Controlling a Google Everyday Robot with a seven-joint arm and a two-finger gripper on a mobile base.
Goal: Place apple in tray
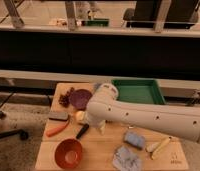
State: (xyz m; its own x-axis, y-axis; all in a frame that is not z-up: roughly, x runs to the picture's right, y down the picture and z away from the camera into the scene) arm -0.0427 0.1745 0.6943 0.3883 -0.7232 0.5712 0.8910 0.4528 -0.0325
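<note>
The apple [80, 116] is a small yellowish fruit on the wooden table [100, 147], left of centre, just below the purple bowl [79, 98]. The green tray [138, 91] sits at the back right of the table and looks empty. My white arm reaches in from the right across the table. The gripper [87, 123] is at the arm's left end, still well above the apple, and part of the apple is hidden behind it. A dark piece [82, 131] pokes down-left below the apple; I cannot tell whether it belongs to the gripper.
An orange carrot-like item [58, 130] and a grey block [58, 116] lie left of the apple. An orange-red bowl [68, 153] stands at the front left. Dark berries [65, 98] lie by the purple bowl. Blue cloth [134, 139], grey cloth [126, 158] and a yellowish stick [159, 146] lie at the front right.
</note>
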